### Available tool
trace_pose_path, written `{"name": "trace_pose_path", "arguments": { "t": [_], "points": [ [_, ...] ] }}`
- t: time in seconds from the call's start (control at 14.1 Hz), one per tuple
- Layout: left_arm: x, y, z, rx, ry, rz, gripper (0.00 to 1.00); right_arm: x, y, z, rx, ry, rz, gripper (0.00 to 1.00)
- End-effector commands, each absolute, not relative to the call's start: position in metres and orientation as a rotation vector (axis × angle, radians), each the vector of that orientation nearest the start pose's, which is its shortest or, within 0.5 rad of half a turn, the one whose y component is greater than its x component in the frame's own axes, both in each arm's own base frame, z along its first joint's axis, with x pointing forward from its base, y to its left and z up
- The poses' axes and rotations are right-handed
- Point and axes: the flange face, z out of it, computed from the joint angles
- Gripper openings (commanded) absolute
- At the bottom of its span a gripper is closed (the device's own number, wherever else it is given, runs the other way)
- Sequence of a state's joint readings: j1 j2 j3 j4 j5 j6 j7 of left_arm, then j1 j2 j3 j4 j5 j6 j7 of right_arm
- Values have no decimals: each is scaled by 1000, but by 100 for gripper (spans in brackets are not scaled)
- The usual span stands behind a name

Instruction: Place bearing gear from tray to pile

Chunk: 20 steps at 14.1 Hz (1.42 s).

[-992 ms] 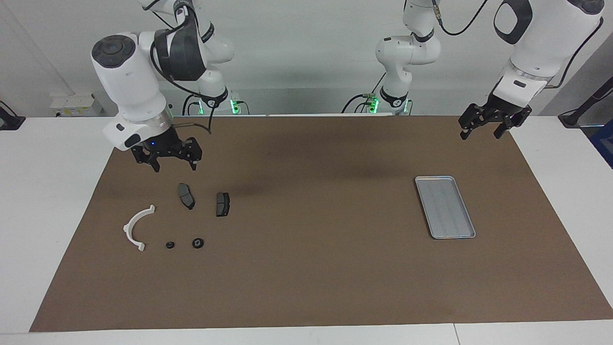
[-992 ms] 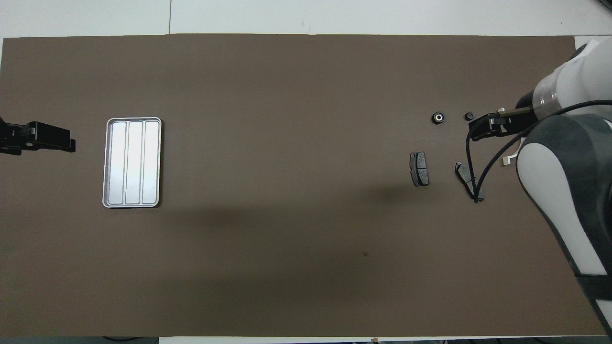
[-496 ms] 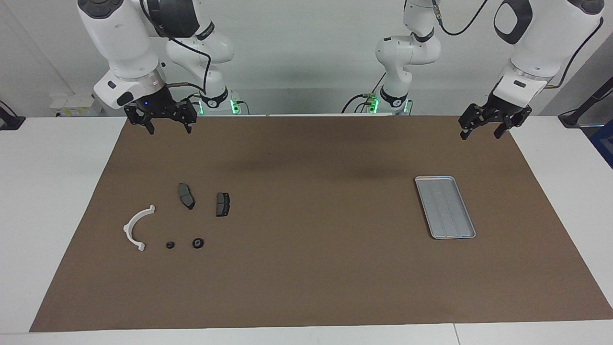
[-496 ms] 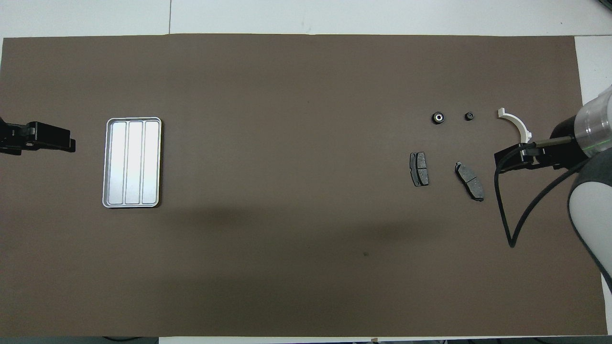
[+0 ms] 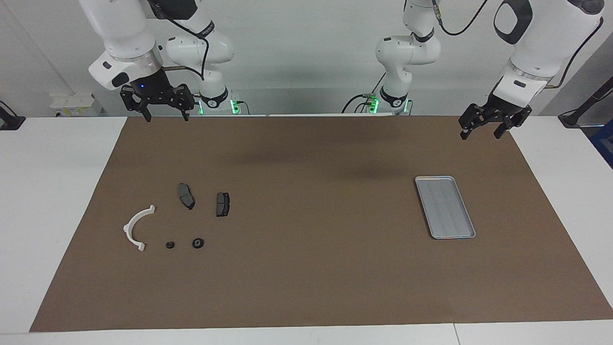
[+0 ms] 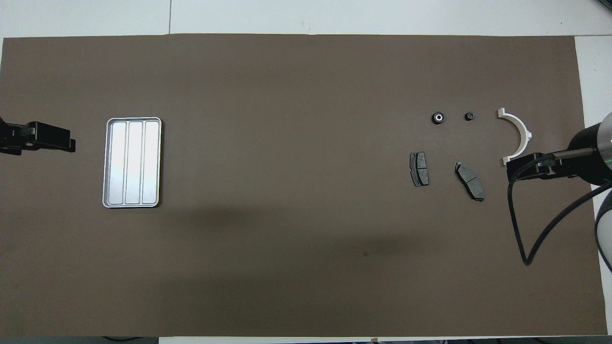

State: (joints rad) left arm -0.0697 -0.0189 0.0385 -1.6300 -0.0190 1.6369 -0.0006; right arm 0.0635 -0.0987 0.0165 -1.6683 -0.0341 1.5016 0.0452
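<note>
My tray (image 5: 445,207) sits bare at the left arm's end of the worktop; the bearing gear (image 5: 198,243) lies w/ the pile (image 5: 184,215), just beside a smaller black part (image 5: 169,245). Looks like placing is done, so next = nothing but parking. Right tool (image 5: 164,108) is raised over the mat edge, fingers apart, empty; left tool (image 5: 488,123) waits, also spread, empty. Overhead cuts off part of the left tool.

Pale grey wall (image 5: 306,57), white table (image 5: 48,191), brown mat (image 5: 311,278), even light
</note>
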Motion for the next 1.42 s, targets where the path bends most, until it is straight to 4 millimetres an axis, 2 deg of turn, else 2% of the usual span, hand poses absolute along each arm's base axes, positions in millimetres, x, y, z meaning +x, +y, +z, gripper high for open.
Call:
{"name": "trace_pose_path", "arguments": {
  "t": [0.0, 1.35],
  "points": [
    [545, -18, 613, -3164, 58, -65, 100, 503, 36, 629, -3160, -30, 107, 100],
    [545, -12, 613, -3165, 37, -63, 100, 499, 44, 634, -3113, 29, 116, 100]
  ]
}}
